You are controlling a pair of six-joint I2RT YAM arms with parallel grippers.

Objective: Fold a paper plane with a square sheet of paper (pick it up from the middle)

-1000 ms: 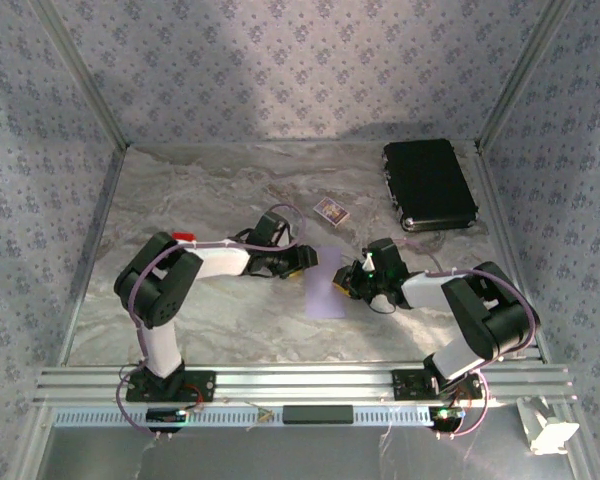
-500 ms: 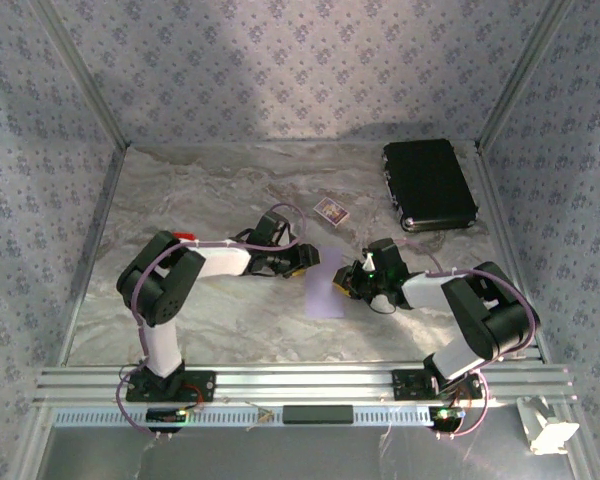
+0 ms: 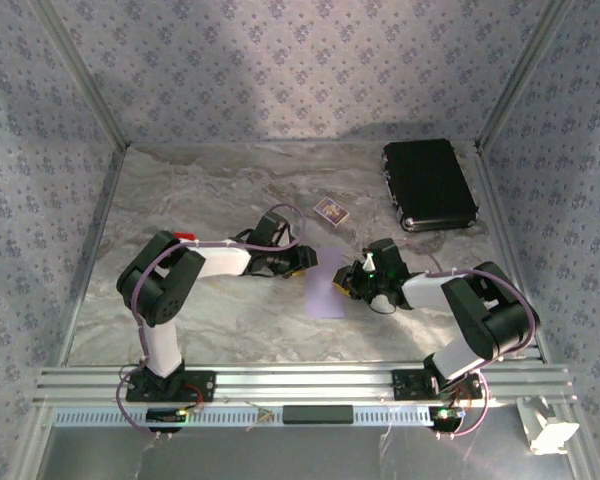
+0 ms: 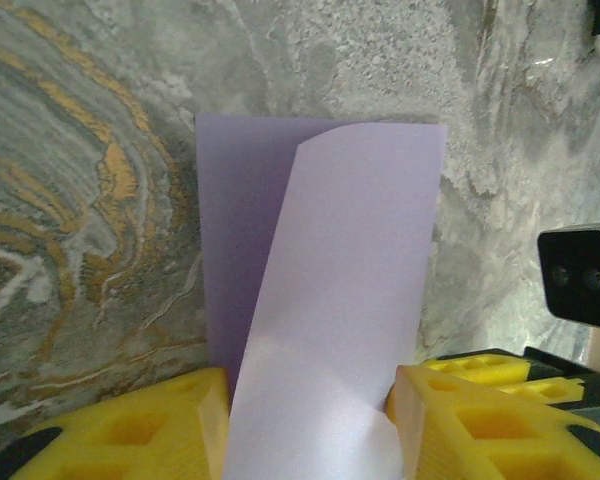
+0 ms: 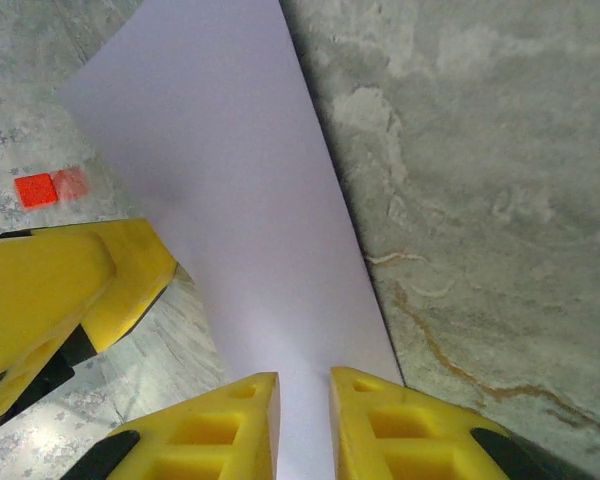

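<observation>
- Yellow fingers (image 4: pixel 130 435) of my left gripper (image 4: pixel 308 392) stand apart, one on each side of the sheet of paper (image 4: pixel 235 220).
- A pale flap of the sheet curls up between them and fills the gap from finger to finger. I cannot tell if they squeeze its edges.
- The fingers (image 5: pixel 225 425) of my right gripper (image 5: pixel 304 385) are close together, with just a thin gap. Through the gap I see the sheet lying flat below. I cannot tell if they press on it.
- My left arm (image 3: pixel 160 285) goes up from its base and bends at the elbow. Then it reaches low to the right, and its gripper points at the left edge of the sheet.
- My right arm (image 3: pixel 485 315) bends at its elbow on the right side and reaches low to the left. Its gripper is at the right edge of the sheet.
- My two grippers face each other across the sheet, very near each other.
- The sheet is lilac and looks long and thin from above. It lies on the grey table (image 3: pixel 220 190), about in the middle.
- One layer lies flat and looks darker. The lifted flap above it looks lighter.
- A small card (image 3: pixel 331 211) lies behind the sheet, apart from it.
- A red block (image 3: pixel 184 238) sits just behind my left arm, well apart from the sheet.
- A black case (image 3: pixel 429 185) lies in the far right corner.
</observation>
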